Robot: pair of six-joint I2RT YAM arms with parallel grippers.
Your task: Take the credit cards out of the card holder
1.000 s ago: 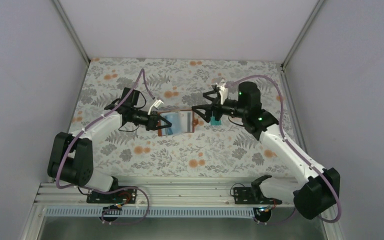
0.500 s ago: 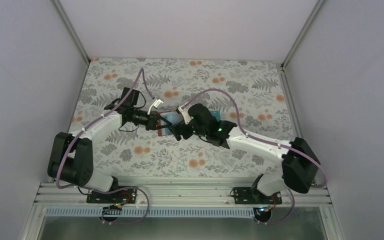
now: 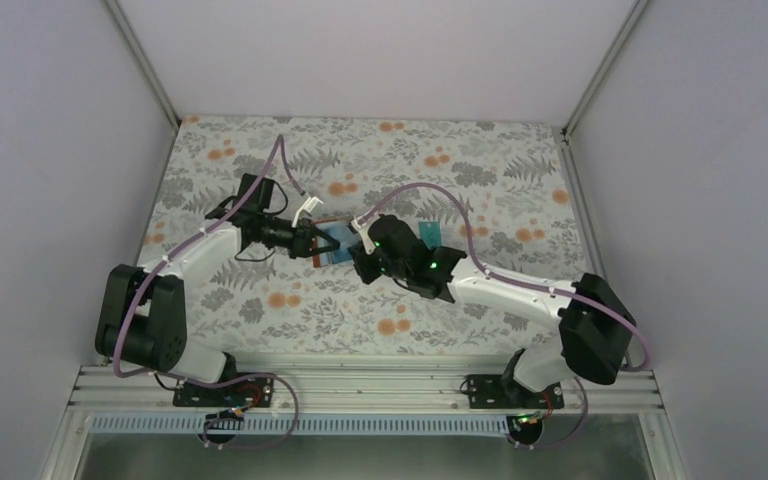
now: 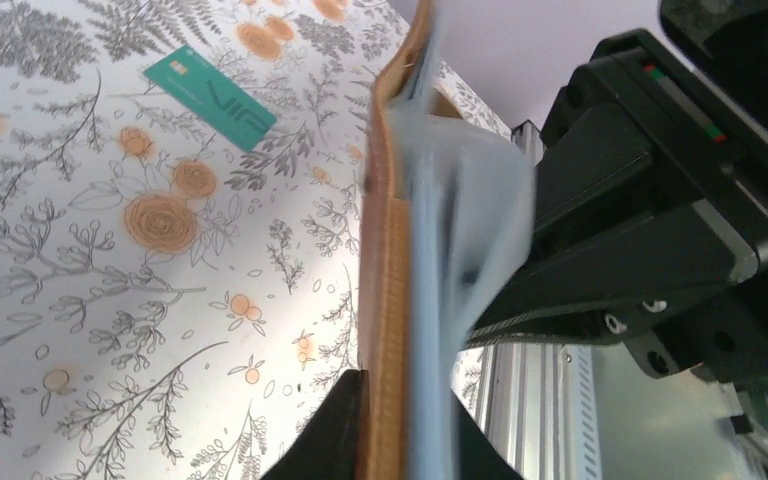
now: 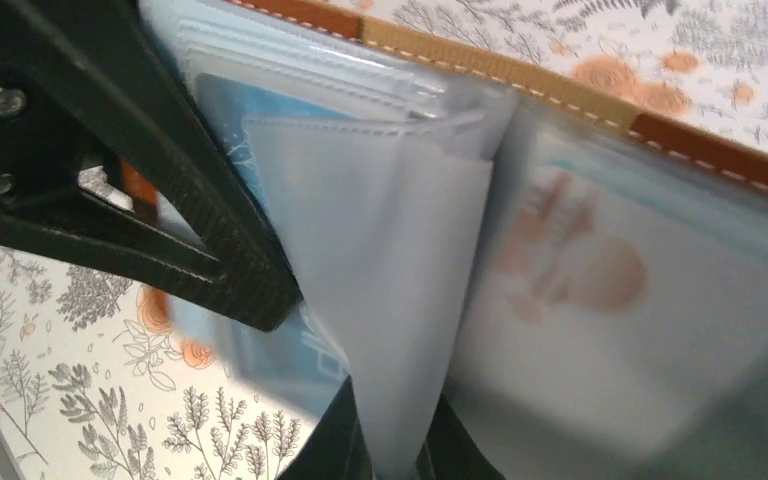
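Observation:
The card holder (image 3: 333,244) hangs above the table, brown leather outside and pale blue-grey pockets inside. My left gripper (image 3: 311,242) is shut on its left edge; in the left wrist view the card holder (image 4: 388,250) stands edge-on between the left gripper (image 4: 406,412). My right gripper (image 5: 397,437) is shut on a pale inner pocket leaf (image 5: 400,260) of the card holder (image 5: 480,55). A blue card (image 5: 260,345) and a pale pink card (image 5: 570,265) show inside the pockets. A teal-green card (image 3: 428,232) lies flat on the table (image 4: 222,97).
The floral tablecloth (image 3: 290,300) covers the whole table. Grey walls close it in on the left, back and right. The right arm's black wrist body (image 4: 660,200) sits close against the card holder. A metal rail (image 3: 360,385) runs along the near edge.
My right arm swung left from beside the teal-green card to the card holder, and its open jaws shut on an inner pocket leaf. The left arm kept its hold, shifting slightly.

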